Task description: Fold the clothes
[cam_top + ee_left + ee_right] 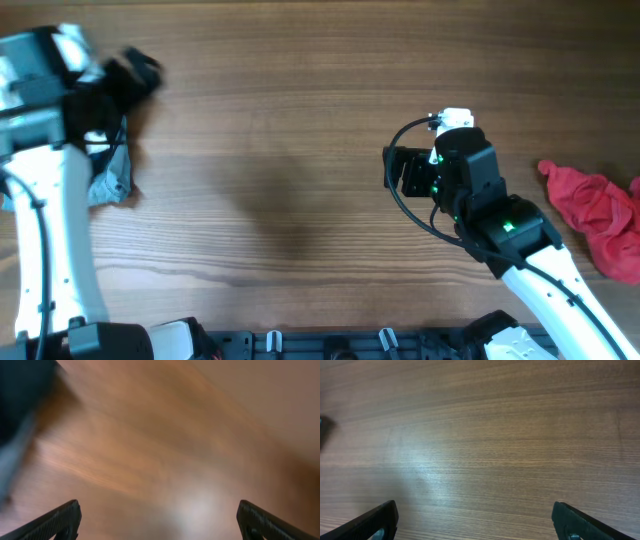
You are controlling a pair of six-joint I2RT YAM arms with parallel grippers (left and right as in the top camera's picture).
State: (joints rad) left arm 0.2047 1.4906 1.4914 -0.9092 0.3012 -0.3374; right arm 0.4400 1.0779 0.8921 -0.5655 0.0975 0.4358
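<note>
A crumpled red garment (605, 212) lies at the table's right edge. A grey-blue garment (112, 176) lies at the far left, mostly hidden under my left arm. My left gripper (133, 75) is at the upper left, above and just beyond the grey garment; its wrist view is blurred and shows both fingers (159, 520) wide apart over bare wood, with a dark blurred shape (17, 405) at the left edge. My right gripper (395, 170) is right of centre, well left of the red garment; its fingers (476, 520) are wide apart over bare wood, holding nothing.
The wooden table (290, 150) spans the view. A black rail with clips (330, 345) runs along the front edge. A black cable (400, 140) loops off the right wrist.
</note>
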